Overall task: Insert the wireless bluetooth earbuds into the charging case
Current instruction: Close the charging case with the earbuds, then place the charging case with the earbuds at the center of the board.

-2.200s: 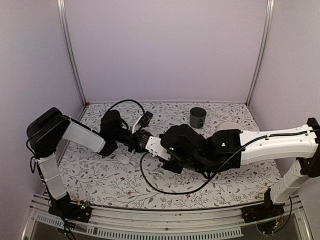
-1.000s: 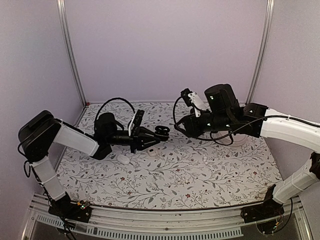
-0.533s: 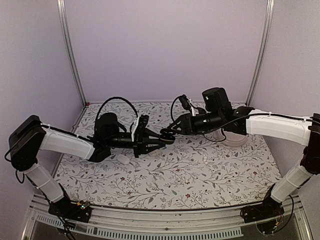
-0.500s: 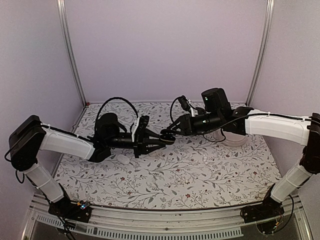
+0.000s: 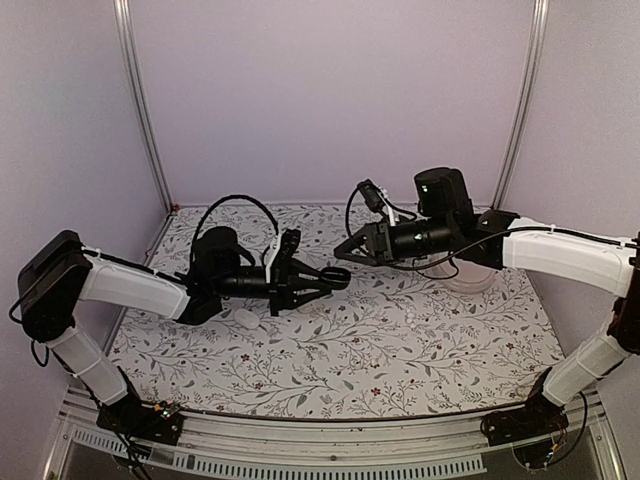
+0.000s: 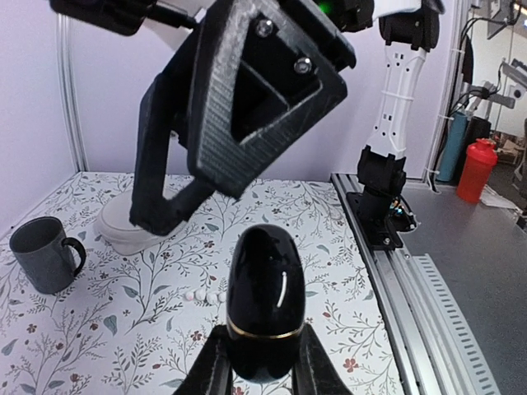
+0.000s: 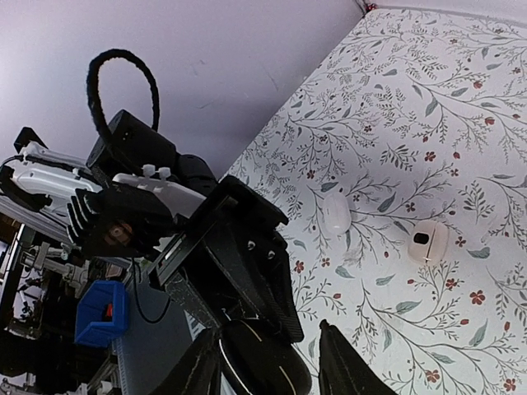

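Left tool (image 6: 265, 368) pinches glossy black charging case (image 6: 265, 296).

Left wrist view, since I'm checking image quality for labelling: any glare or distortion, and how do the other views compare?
Left wrist: a thin glare streak on the glossy charging case; the close right gripper looms oversized. Right wrist: tilted, one earbud crisp. Top external: even light, faint shadows.

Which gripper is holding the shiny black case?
The left gripper. It is pinched shut around the black charging case and holds it off the table. The right gripper is open beside the case, not clamping it.
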`<state>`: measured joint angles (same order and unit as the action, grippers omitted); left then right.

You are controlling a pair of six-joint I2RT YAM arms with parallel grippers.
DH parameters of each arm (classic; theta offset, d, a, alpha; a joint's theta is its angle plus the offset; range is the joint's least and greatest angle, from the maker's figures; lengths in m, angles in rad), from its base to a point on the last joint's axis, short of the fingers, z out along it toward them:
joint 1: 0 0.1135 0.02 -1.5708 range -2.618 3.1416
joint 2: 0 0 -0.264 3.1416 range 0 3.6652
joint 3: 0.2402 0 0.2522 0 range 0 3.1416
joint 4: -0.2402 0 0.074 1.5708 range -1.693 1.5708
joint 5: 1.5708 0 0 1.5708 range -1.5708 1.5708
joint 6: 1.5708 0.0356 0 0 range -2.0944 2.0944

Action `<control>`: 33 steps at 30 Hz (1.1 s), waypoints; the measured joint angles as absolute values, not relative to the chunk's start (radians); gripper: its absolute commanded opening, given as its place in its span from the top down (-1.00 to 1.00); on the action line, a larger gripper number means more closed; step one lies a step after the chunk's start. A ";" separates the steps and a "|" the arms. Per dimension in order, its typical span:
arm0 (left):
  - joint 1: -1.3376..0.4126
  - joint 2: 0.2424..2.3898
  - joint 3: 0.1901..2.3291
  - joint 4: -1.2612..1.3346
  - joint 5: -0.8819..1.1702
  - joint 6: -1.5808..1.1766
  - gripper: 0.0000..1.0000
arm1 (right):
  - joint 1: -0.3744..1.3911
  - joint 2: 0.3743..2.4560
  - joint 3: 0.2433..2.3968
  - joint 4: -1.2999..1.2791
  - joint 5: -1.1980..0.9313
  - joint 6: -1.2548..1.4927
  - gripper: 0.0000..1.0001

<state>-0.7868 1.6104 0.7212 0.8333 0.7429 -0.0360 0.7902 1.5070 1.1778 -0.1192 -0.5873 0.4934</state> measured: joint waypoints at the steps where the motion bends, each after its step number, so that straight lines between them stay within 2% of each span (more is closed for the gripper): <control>1: -0.785 1.610 0.721 0.834 0.743 -0.049 1.00 | 0.791 1.495 1.176 -0.120 -0.569 0.493 0.15; 7: -0.754 1.627 0.733 0.852 0.733 -0.171 1.00 | 0.775 1.422 1.140 -0.152 -0.411 0.509 0.08; 16: -0.629 1.763 0.801 0.844 0.706 -0.514 1.00 | 0.732 1.341 1.043 -0.172 -0.239 0.544 0.08; 20: -0.598 1.840 0.862 0.760 0.690 -0.617 0.97 | 0.731 1.340 1.018 -0.173 -0.210 0.551 0.07; 25: -0.555 1.940 1.035 0.565 0.661 -0.687 0.87 | 0.730 1.339 1.001 -0.170 -0.189 0.555 0.07; 33: -0.441 2.162 1.232 0.394 0.686 -0.754 0.84 | 0.730 1.328 0.960 -0.161 -0.179 0.557 0.07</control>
